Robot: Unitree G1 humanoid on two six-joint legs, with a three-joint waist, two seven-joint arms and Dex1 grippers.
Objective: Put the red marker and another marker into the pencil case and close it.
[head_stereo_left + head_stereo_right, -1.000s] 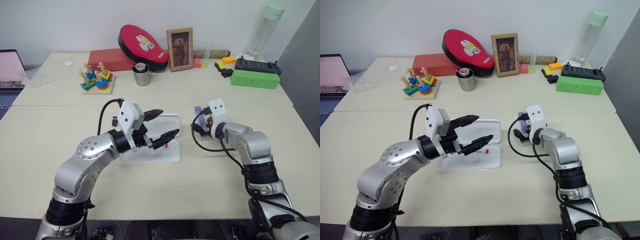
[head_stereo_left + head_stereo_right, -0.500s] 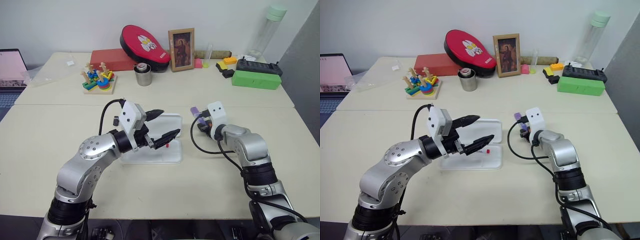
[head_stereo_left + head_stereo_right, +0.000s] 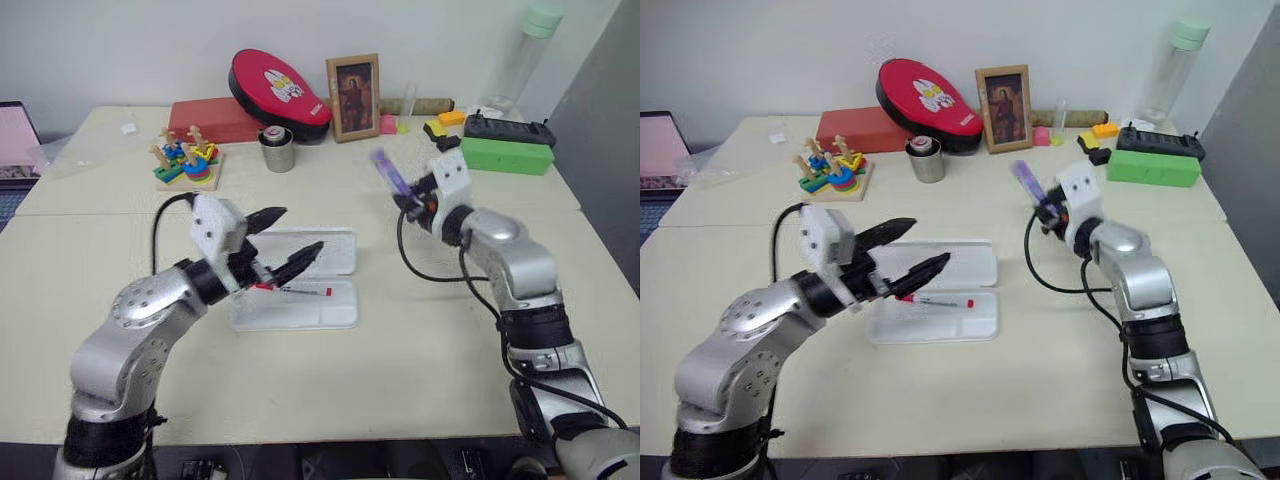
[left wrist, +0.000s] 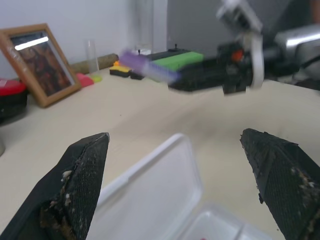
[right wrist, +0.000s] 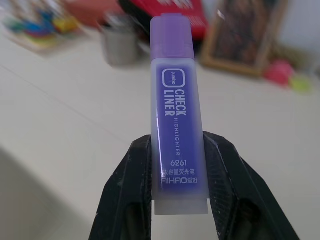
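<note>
The right pincer (image 5: 172, 200) clamps the purple highlighter (image 5: 176, 115) by its tail end, lifted at 2 o'clock of the pencil case (image 3: 980, 318) — blurred in the head views. The left pincer (image 3: 910, 250) gapes wide over the open case, hiding 1 end of the red marker (image 3: 938, 300).

Left arm bent at elbow, forearm angled inward; left claw (image 3: 908, 250) wide open, fingers spread, nothing between them. Right arm extended forward, wrist raised; right claw (image 5: 172, 187) clamped on the purple highlighter (image 5: 175, 110), held aloft.
</note>
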